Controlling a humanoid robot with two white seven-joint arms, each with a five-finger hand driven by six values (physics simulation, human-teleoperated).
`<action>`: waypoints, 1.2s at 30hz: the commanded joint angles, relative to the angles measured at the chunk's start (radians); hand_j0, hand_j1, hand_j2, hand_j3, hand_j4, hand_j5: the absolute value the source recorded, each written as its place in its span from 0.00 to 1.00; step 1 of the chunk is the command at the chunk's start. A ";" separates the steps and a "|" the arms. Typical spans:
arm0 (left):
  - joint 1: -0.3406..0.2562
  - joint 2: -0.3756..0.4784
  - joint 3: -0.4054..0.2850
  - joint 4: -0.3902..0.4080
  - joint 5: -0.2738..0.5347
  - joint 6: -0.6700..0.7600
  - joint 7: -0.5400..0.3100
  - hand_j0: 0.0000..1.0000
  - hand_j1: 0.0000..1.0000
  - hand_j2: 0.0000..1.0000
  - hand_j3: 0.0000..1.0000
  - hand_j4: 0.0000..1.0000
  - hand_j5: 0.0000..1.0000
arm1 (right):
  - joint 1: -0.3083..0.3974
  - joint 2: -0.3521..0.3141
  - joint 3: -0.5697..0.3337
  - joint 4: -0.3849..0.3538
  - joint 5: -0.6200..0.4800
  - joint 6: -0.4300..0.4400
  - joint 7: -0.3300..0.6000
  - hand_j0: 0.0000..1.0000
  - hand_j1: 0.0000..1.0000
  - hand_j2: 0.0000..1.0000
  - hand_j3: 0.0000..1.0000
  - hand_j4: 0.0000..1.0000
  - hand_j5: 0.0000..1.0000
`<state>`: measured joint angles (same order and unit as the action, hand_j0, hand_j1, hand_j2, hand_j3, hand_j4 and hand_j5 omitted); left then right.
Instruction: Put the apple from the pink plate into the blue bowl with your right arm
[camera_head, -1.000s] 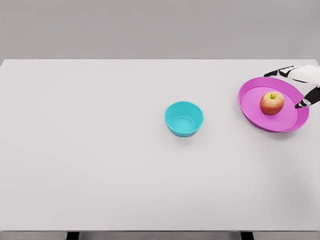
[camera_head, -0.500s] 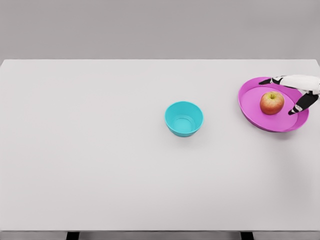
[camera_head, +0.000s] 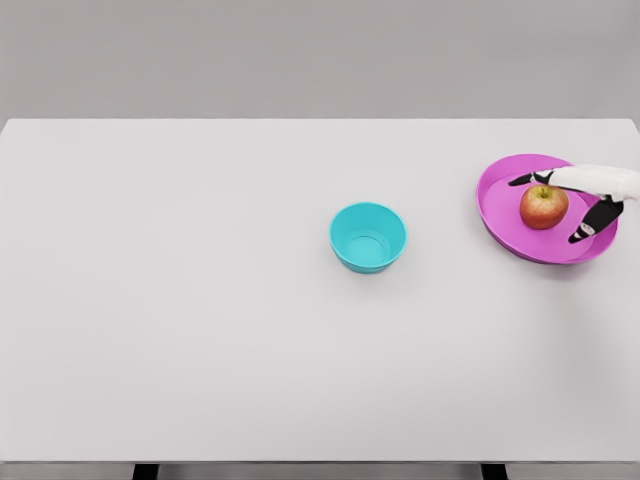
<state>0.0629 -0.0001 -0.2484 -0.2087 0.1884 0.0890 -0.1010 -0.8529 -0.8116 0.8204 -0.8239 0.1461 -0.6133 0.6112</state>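
Note:
A red-yellow apple (camera_head: 543, 206) sits in the pink plate (camera_head: 505, 214) at the table's right side. My right hand (camera_head: 562, 206) comes in from the right edge and hovers over the plate with its fingers spread. One finger reaches behind the apple, the thumb lies at its front right, and the apple is between them. I cannot tell whether they touch it. The blue bowl (camera_head: 368, 237) stands empty near the table's middle, well left of the plate. My left arm is out of sight.
The white table (camera_head: 200, 300) spans the whole view, with its right edge just beyond the plate and its front edge near the bottom of the picture.
My right hand has moved left and a little down, from the plate's far right rim to around the apple. Apple, plate and bowl have stayed put.

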 joint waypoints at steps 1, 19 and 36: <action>0.000 0.000 0.000 0.000 0.000 0.000 0.000 1.00 1.00 1.00 1.00 1.00 1.00 | -0.008 0.003 0.002 0.019 -0.005 0.002 0.000 1.00 1.00 1.00 1.00 1.00 1.00; 0.000 0.000 0.000 0.000 0.000 0.000 0.000 1.00 1.00 1.00 1.00 1.00 1.00 | -0.037 0.057 0.016 0.083 0.007 0.002 0.000 0.99 0.99 0.99 0.99 0.99 0.99; 0.000 0.000 0.000 0.000 0.000 0.000 0.000 1.00 1.00 1.00 1.00 1.00 1.00 | -0.048 0.057 0.020 0.078 0.007 0.002 0.000 0.67 0.67 0.67 0.67 0.67 0.67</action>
<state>0.0629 -0.0001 -0.2484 -0.2087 0.1884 0.0890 -0.1010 -0.9020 -0.7540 0.8429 -0.7444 0.1585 -0.6128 0.6110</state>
